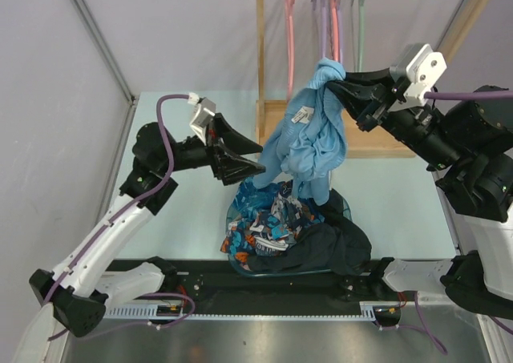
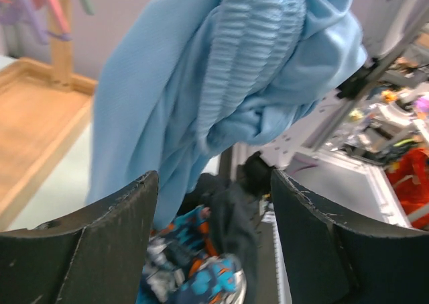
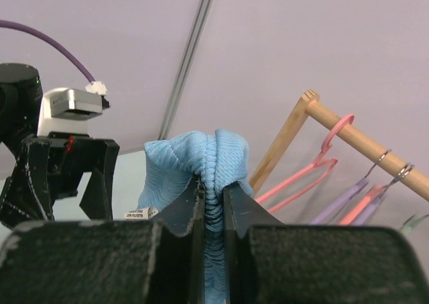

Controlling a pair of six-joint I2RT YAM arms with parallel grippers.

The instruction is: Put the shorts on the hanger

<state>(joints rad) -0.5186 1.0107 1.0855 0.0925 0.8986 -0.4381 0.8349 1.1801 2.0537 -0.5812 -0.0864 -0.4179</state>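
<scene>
1. Shorts (image 1: 309, 143) hang bunched from the right gripper (image 1: 346, 86), whose fingers are clamped on the ribbed waistband. Their long axis runs straight down, above the patterned garment (image 1: 268, 219) in the basket.
2. The left gripper (image 1: 262, 158) sits just beside the hanging cloth, fingers spread wide and holding nothing.
3. The hanger (image 1: 361, 30) hangs on the wooden rack (image 1: 260, 58) just beyond the right fingers, so the right arm is nearer.
4. Purple hangers (image 1: 325, 18) and pink hangers (image 1: 290, 34) crowd its left side and could snag the cloth.
</scene>
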